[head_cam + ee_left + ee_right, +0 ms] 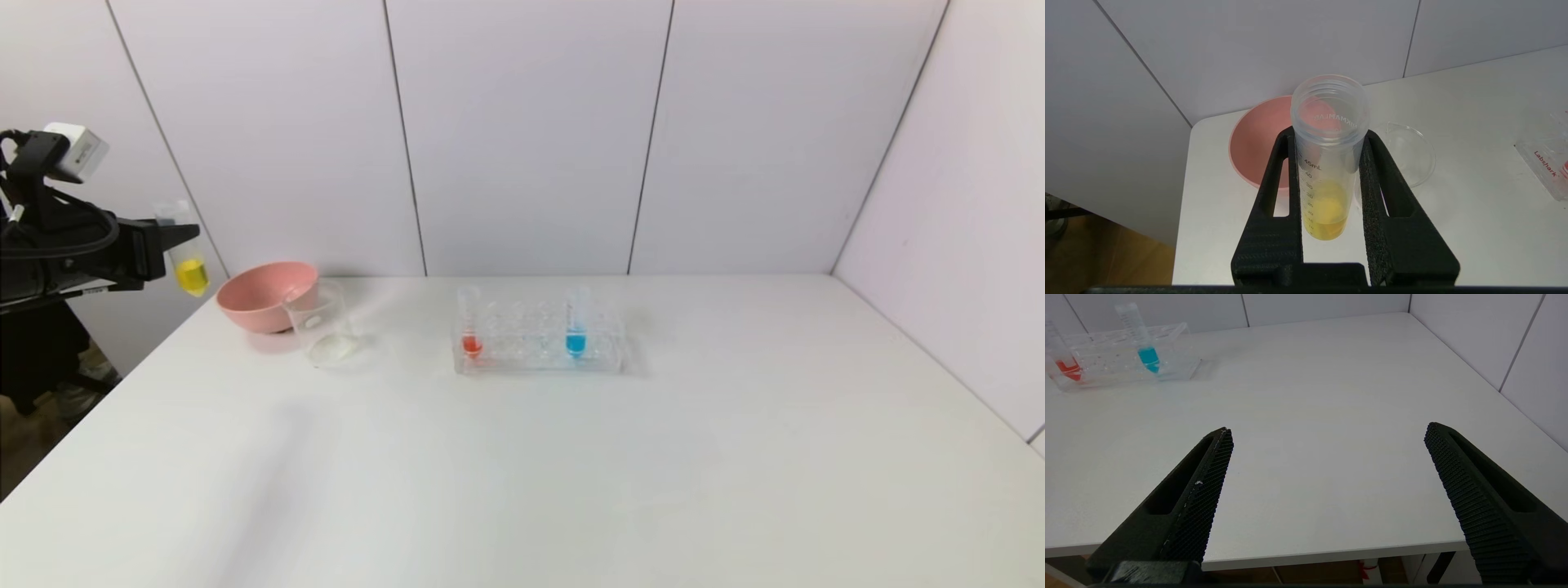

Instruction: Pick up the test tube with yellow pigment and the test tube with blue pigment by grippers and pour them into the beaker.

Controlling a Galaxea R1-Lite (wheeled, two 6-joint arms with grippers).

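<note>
Head view. We list a white table point(571, 474) with a clear rectangular rack point(539, 339) near its far edge; in it stand upright a red tube point(470, 322) and the blue tube point(576, 320), well apart, colour only in their tips. To the rack's left stands the beaker point(322, 322), clear, cylindrical, a small white oval on its side, just beside a pink bowl point(265, 296). At the far left, off the table's edge and above it, the left gripper point(175, 237) clamps the yellow tube point(186, 249), held upright, yellow liquid in its lower end.

Left wrist view. We note the yellow tube point(1327, 163) as clear plastic, threaded open mouth, printed scale reading "45mL", 40, 35 downward; embossed lettering inside the rim shows reversed. Two black textured fingers point(1372, 179) press its sides. The rack corner reads "Labshark" in red.

Right wrist view. We record the right gripper point(1327, 435), black cross-hatched pads, spread wide, grasping nothing, at the table's near edge, well apart from the rack.
</note>
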